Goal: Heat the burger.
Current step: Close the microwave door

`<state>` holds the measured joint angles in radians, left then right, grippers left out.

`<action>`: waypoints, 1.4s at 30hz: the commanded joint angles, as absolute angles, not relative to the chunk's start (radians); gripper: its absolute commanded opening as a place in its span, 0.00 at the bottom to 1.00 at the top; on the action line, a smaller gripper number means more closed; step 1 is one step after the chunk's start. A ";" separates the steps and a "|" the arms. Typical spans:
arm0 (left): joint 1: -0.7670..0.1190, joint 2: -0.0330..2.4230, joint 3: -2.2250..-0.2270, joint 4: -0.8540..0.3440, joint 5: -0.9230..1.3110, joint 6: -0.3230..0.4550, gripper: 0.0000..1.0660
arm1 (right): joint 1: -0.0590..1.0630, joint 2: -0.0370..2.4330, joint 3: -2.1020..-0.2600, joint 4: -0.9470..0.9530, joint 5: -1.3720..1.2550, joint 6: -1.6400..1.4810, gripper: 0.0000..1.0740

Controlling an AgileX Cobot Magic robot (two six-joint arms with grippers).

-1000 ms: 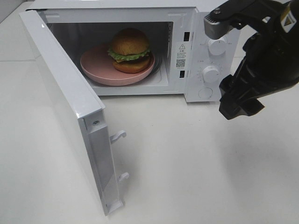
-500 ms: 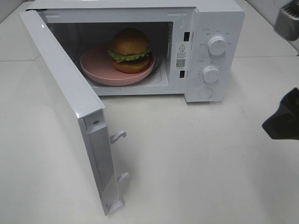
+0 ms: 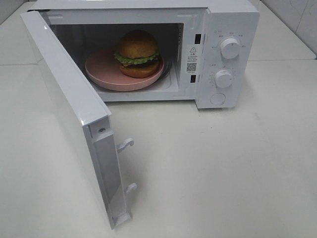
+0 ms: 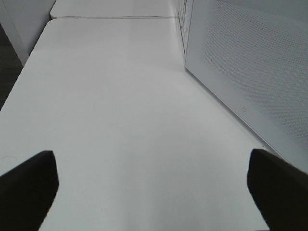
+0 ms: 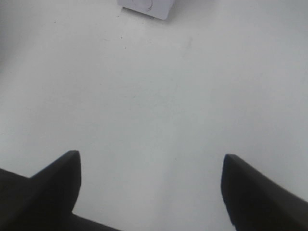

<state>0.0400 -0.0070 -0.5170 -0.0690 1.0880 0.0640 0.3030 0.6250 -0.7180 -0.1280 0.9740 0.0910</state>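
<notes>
Glossy golden-bun burger (image 3: 138,53) on round pink plate (image 3: 101,69) inside open white microwave (image 3: 233,20); left gripper (image 4: 151,166) and right gripper (image 5: 150,163) spread wide, empty

Golden-bun burger (image 3: 138,53) w/ lettuce, upright on pink plate (image 3: 101,69) inside open microwave (image 3: 223,29).

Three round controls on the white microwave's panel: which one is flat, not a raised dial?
The lowest: the round white button at the bottom of the white microwave's panel. The upper white dial and middle white dial are raised knobs.
</notes>
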 commanded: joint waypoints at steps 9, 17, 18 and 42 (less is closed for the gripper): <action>0.042 -0.019 -0.518 -0.070 1.070 0.063 0.94 | 0.165 0.298 -0.555 -0.127 0.924 0.155 0.73; 0.042 -0.019 -0.518 -0.070 1.070 0.063 0.94 | 0.119 0.166 -0.515 -0.130 0.920 0.177 0.71; 0.042 -0.019 -0.518 -0.070 1.070 0.063 0.94 | 0.119 0.128 -0.515 -0.130 0.921 0.178 0.71; 0.042 -0.018 -0.518 -0.070 1.070 0.062 0.94 | 0.075 -0.032 -0.493 -0.134 0.963 0.176 0.71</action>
